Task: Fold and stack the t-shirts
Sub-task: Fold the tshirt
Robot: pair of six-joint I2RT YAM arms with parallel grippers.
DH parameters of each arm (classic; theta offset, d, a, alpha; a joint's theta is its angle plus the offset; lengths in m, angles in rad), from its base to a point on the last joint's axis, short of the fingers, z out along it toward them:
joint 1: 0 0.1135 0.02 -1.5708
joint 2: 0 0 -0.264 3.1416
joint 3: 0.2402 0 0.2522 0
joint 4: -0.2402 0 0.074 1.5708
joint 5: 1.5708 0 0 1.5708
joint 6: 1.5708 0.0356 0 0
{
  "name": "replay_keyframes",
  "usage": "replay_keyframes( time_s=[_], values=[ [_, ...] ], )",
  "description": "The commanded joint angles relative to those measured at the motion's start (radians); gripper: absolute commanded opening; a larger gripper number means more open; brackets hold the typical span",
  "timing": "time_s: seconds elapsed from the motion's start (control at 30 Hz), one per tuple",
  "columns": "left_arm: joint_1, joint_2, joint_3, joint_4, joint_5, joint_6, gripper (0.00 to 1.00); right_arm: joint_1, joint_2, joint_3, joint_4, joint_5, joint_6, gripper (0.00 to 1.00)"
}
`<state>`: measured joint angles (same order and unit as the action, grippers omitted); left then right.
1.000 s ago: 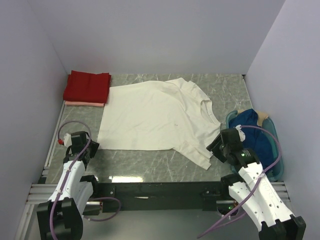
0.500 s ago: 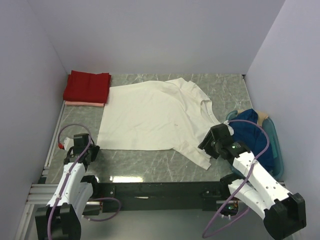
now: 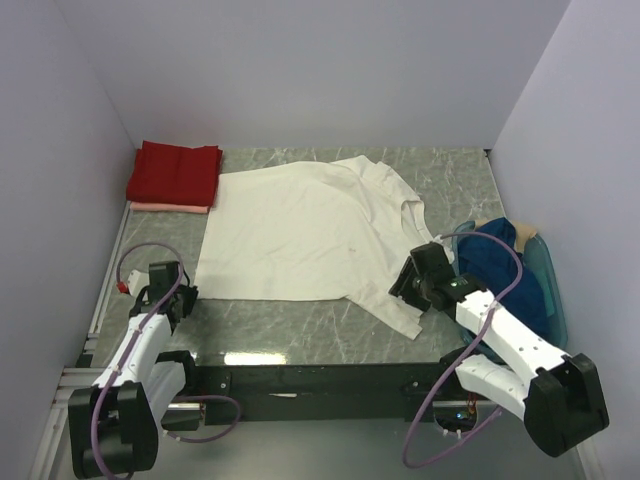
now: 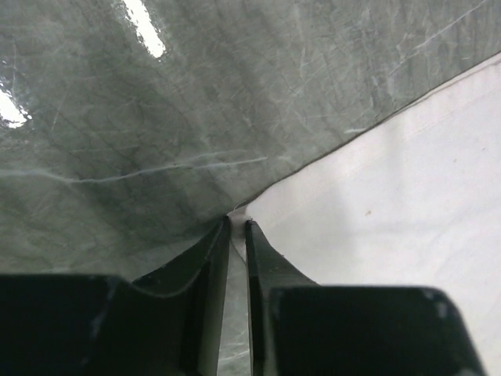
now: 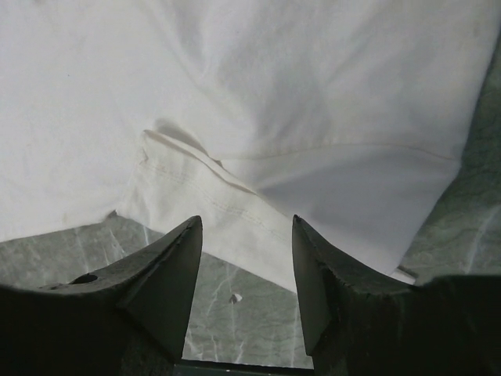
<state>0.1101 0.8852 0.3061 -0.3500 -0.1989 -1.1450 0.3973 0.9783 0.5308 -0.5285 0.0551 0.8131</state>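
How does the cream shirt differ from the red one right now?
The cream-white shirt lies spread open, sleeves out, across the middle of the table; the red shirt is folded into a compact rectangle at the far left corner. The cream-white shirt rests straight on the table; the red shirt sits on a folded pale pink shirt. Both lie flat.

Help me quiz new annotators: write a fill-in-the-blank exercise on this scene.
The spread t-shirt on the table is ____.
The teal basket holds a ____ t-shirt.
The folded red t-shirt lies at the table's far ____ corner.
The right gripper is at the spread t-shirt's sleeve with jaws ____.
Missing words: cream-white; dark blue; left; open.
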Motion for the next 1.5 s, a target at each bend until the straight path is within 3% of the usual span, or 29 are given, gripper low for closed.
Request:
replay_keyframes(
  time_s=[0.0, 0.33, 0.67, 0.87, 1.0, 1.03, 1.47],
  values=[
    [-0.004, 0.011, 0.028, 0.022, -0.022, 0.019, 0.2, 0.029, 0.036, -0.009, 0.067, 0.009, -0.012, 0.56],
    [-0.003, -0.008, 0.042, 0.022, -0.023, 0.056, 0.01, 0.08, 0.168, -0.017, 0.119, 0.043, -0.008, 0.55],
    [-0.003, -0.005, 0.054, 0.019, -0.019, 0.067, 0.01, 0.121, 0.178, -0.058, 0.13, 0.035, 0.011, 0.52],
    [-0.003, -0.015, 0.054, 0.009, -0.022, 0.074, 0.01, 0.159, 0.097, -0.086, 0.102, 0.031, 0.04, 0.31],
    [-0.004, -0.028, 0.054, 0.0, -0.022, 0.076, 0.01, 0.17, 0.042, -0.1, 0.067, 0.034, 0.051, 0.03],
    [-0.003, -0.032, 0.054, -0.003, -0.023, 0.076, 0.01, 0.172, 0.033, -0.1, 0.061, 0.034, 0.054, 0.0],
    [-0.004, -0.084, 0.047, -0.043, -0.037, 0.076, 0.01, 0.179, -0.158, -0.107, -0.083, 0.058, 0.069, 0.0]
  ],
)
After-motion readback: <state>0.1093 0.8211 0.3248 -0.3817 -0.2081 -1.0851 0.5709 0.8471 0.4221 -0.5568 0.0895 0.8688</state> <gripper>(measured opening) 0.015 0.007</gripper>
